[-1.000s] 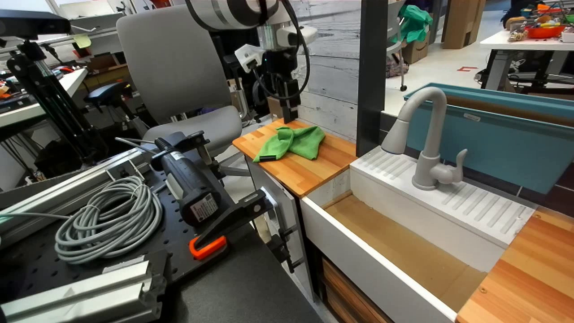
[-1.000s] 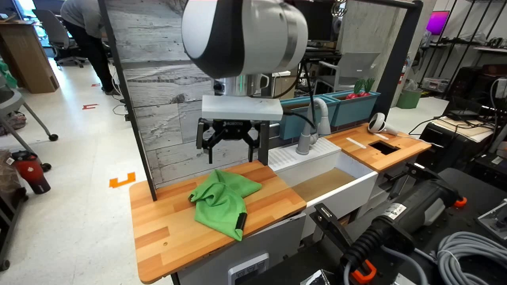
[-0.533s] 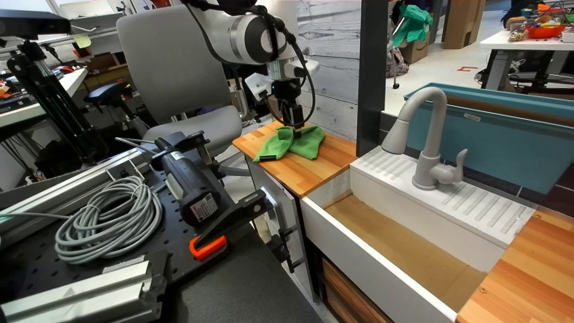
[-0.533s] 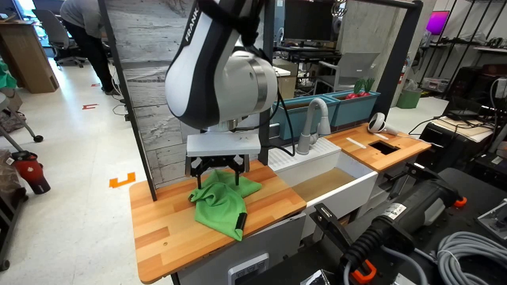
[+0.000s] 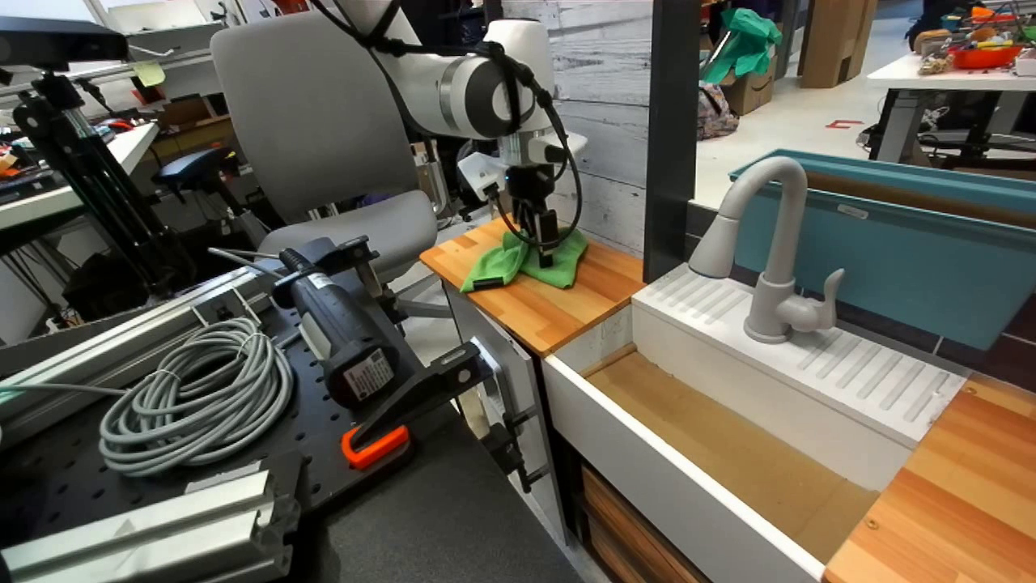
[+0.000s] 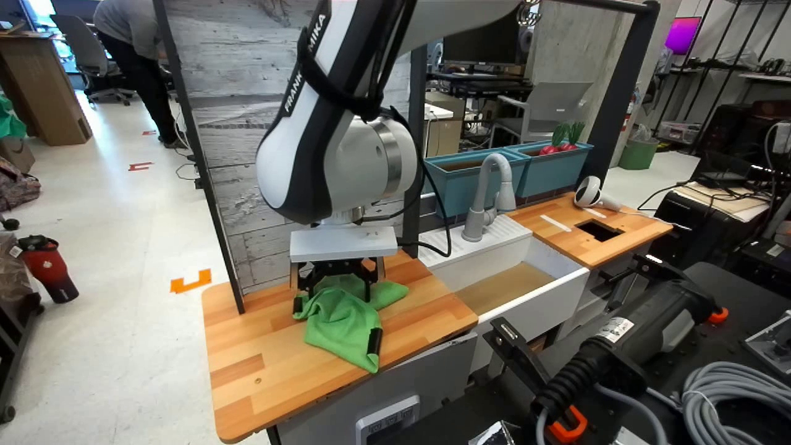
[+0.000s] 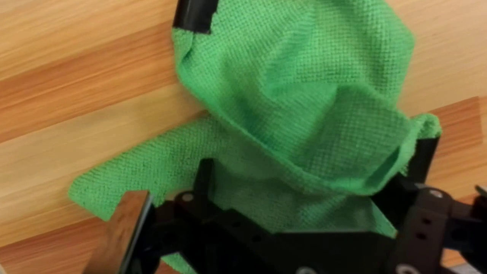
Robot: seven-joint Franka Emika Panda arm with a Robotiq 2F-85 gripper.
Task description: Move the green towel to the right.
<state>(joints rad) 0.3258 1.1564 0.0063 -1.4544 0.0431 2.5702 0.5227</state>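
In an exterior view the tool [image 6: 339,292] sits low at the green towel [image 6: 342,324], its jaws spread wide, cloth lying between them and nothing pinched. The towel is crumpled on the part of the counter [image 6: 266,337] just beside the sink [image 6: 525,321]. Radishes [image 6: 549,149], a red bottle [image 6: 50,272] and a person [image 6: 145,74] with the head cut off show only in an exterior view. In an exterior view a coil of cable [image 5: 263,380] appears whole, but just one of the fingers [image 5: 547,257] is clear. The wrist view, mostly cloth and wood, cuts one black tab [image 7: 195,15] of the towel at its top edge; a second blends with a dark fingertip. Whether the tips touch cloth, I cannot tell.
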